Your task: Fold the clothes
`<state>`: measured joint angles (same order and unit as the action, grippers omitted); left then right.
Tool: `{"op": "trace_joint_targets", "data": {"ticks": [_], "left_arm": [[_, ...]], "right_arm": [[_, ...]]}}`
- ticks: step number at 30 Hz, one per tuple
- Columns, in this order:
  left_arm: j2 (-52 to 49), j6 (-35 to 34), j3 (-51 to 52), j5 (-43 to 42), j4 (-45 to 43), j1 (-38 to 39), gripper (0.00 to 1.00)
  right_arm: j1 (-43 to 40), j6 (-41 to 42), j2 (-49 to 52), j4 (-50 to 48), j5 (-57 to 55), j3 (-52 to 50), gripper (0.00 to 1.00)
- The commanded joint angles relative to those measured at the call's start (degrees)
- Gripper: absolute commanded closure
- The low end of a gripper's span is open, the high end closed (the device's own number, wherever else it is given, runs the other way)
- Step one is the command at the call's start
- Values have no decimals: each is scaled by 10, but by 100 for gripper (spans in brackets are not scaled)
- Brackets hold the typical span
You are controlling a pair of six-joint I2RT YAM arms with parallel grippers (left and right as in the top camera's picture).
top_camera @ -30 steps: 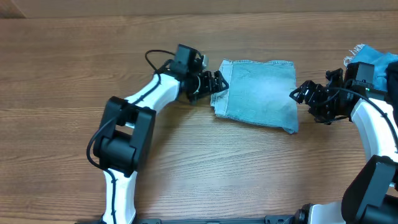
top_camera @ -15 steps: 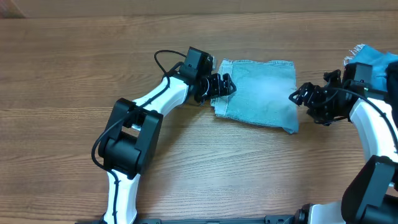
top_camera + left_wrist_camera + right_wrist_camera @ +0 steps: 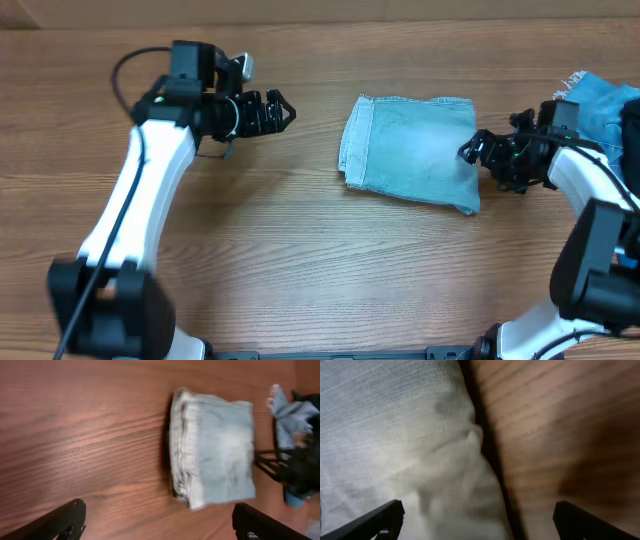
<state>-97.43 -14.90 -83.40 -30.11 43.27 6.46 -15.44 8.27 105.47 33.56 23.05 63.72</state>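
On the wood-grain table (image 3: pixel 300 260), folded jeans (image 3: pixel 415 150) lie between both arms' spread, empty jaws.

a robotics lab, seemingly: two white robot arms (image 3: pixel 150 180) at a wood-grain table (image 3: pixel 300 250).

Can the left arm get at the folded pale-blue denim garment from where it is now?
Probably yes. Only wooden table lies between the left end effector and the folded pale-blue denim garment; it is open and points that way.
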Motion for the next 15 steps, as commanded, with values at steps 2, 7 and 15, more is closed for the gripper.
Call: {"op": "trace_joint_targets", "data": {"ticks": [2,7,15], "left_arm": [[99,57,-1,80,54,7,3],[151,57,-1,110,81,7,2],[158,57,-1,110,105,7,2]], "right_arm": [[1,-17,36,-44,75,6,4],[12,-8,54,-10,101,6,55],[39,60,50,132,108,6,72]]}}
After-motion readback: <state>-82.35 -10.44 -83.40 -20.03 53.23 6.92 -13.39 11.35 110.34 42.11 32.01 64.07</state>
